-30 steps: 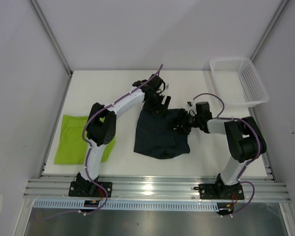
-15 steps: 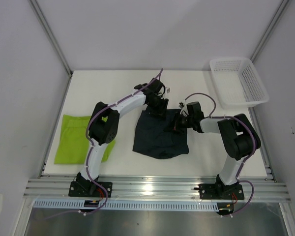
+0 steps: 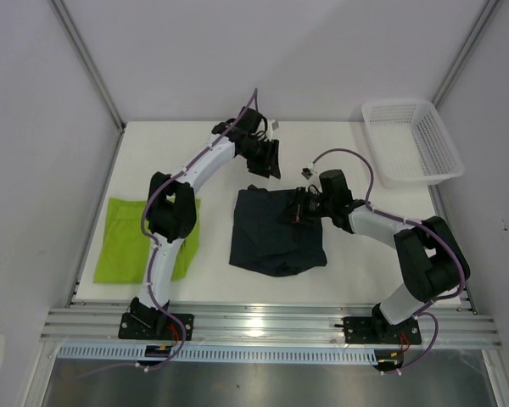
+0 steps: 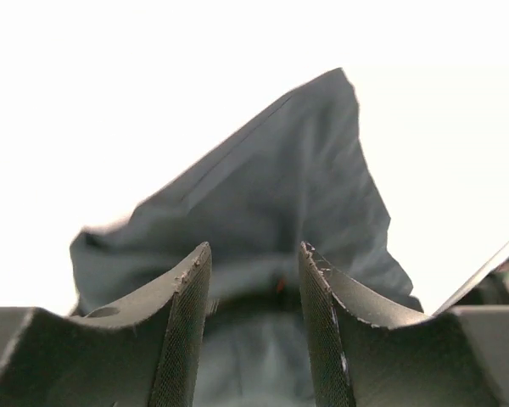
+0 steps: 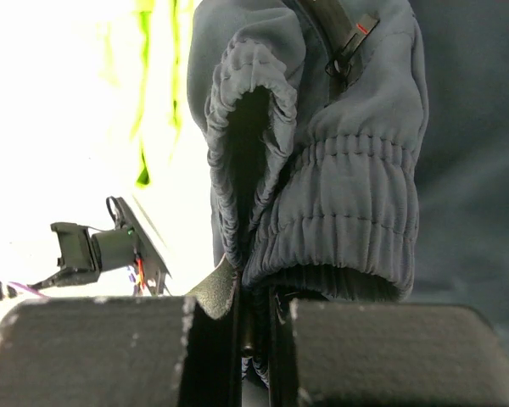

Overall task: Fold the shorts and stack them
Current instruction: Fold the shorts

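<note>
- Navy shorts [image 3: 276, 237]: soft dark pair, lying rumpled in the middle of the table [image 3: 365, 263], not yet folded flat.
- Green shorts [image 3: 136, 242]: lie flat by the table's left edge, well apart from the navy shorts. They look already folded.
- Handling: light, limp cloth with no stiffness, so any lifted part will likely droop and drag the rest along. Not fragile, and probably not slippery.
- Best hold: the gathered elastic waistband [image 5: 339, 212], the thickest and firmest part. Its two ends would suit a two-point lift.
- Right claw [image 3: 299, 209]: all but closed, pinching the waistband over the middle of the navy shorts.
- Left claw [image 3: 267, 159]: fingers partway apart, raised just beyond the far edge of the navy shorts. Dark cloth shows in the gap, but it is not pinched.
- Risk: a one-sided hold would likely bunch the cloth rather than fold it.
</note>
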Robot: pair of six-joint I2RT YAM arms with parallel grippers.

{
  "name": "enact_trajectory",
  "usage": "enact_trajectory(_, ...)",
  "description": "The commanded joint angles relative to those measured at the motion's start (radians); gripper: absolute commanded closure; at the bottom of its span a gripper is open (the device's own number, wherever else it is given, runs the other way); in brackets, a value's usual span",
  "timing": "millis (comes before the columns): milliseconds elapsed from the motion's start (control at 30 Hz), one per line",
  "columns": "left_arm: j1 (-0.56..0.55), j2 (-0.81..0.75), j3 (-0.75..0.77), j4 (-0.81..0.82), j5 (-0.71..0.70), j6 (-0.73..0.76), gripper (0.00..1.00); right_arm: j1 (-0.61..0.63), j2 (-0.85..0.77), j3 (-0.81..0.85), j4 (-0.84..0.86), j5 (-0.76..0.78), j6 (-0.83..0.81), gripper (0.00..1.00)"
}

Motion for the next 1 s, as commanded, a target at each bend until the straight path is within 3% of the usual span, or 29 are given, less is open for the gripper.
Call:
enact_trajectory(0,-0.012,0.064,0.083,-0.033,0.112,0.030,0.52,0.026,-0.062,0.008,-0.049,0.025,-0.064,1.00)
enact_trajectory(267,-0.031,0.115,0.074,-0.013,0.157,0.060,0.53,0.027,-0.056,0.010,-0.101,0.028,-0.129,1.00)
enact_trajectory(600,-0.046,0.109,-0.088,0.073,0.180,0.085,0.54,0.017,-0.044,0.037,-0.149,0.029,-0.147,1.00)
enact_trajectory(967,-0.046,0.173,-0.036,0.009,0.068,0.179,0.57,-0.020,-0.025,0.097,-0.225,-0.003,-0.183,1.00)
